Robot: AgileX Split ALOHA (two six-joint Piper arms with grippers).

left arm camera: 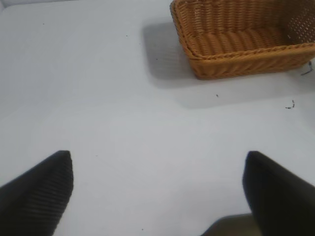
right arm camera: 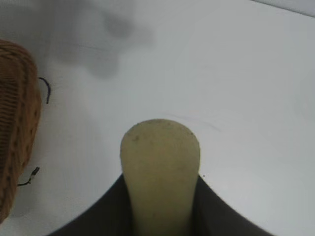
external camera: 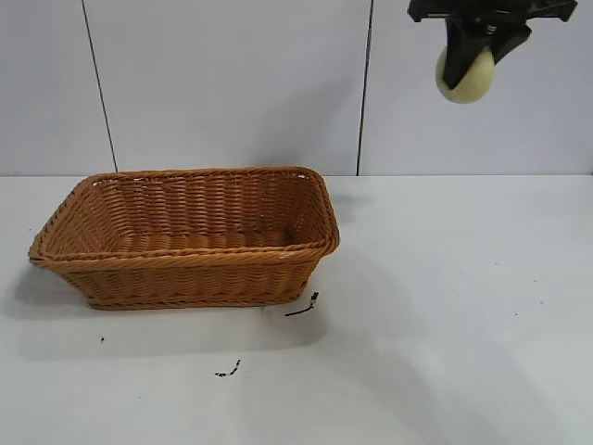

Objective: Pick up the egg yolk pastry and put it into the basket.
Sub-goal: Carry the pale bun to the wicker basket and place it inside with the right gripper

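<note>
The right gripper (external camera: 471, 57) is clamped on the egg yolk pastry (external camera: 465, 76), its dark fingers (external camera: 456, 46) pressing the pale yellow lump from both sides. In the right wrist view the pastry (right arm camera: 160, 172) fills the space between the two fingers (right arm camera: 216, 206), squeezed into a tall rounded shape with its smooth domed end sticking out past the tips. Seen from the exterior view, the gripper and pastry hang high in the air at the upper right, well above the white table (external camera: 463, 306) and well apart from the basket (external camera: 185, 236), off to the basket's right.

The basket sits on the table left of centre, an orange-brown woven one with flared sides and a braided rim. Nothing lies inside it. In the right wrist view only one corner of it (right arm camera: 17, 123) shows at the edge. Two small dark scraps lie on the table just in front of the basket: one (external camera: 304, 307) beside its near right corner, the other (external camera: 229, 370) a little nearer the camera.

The left gripper (left arm camera: 157, 191) is out of the exterior view. Its own wrist view shows its two dark fingers (left arm camera: 42, 191) spread wide apart with nothing between them, above bare table, with the basket (left arm camera: 241, 49) lying farther off.
</note>
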